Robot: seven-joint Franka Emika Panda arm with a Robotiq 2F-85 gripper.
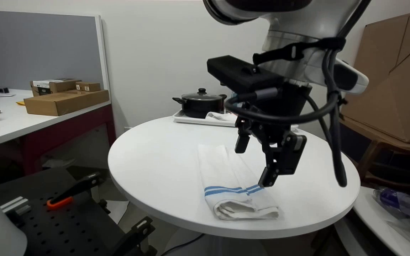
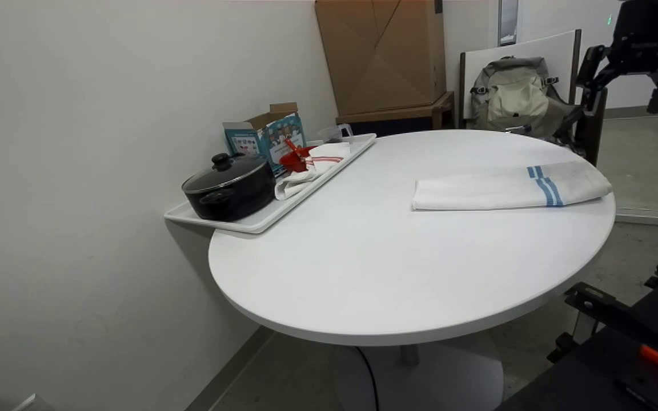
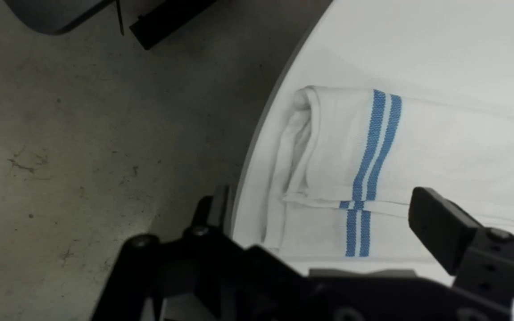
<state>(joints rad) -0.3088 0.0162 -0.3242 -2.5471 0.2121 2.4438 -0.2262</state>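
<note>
Black two-fingered gripper [image 2: 624, 106], jaws spread wide, raised in the air above a round white table [image 1: 148, 156] with its fingers [image 3: 440, 223] pointing roughly downward. In an exterior view the white arm [image 1: 322, 25] enters from one o'clock and its wrist [image 1: 290, 69] slants toward seven; a black module [image 1: 244, 74] juts from the wrist between nine and ten o'clock, and a black cable [image 1: 283, 119] loops across the gripper's base. Nearest the fingers, and below them, lies a folded white towel [image 3: 404, 160] crossed by paired blue stripes. In the wrist view its looped end faces nine o'clock, near the table's edge, and its length runs toward three. In an exterior view the towel extends from about the table's centre toward six o'clock. Farther out, at ten o'clock on the table in an exterior view, a white tray [image 2: 280, 208] bears a lidded black pot [image 2: 229, 197], with a blue box [image 2: 283, 140] at one o'clock from the pot and a red bowl [image 2: 293, 161] at two.
</note>
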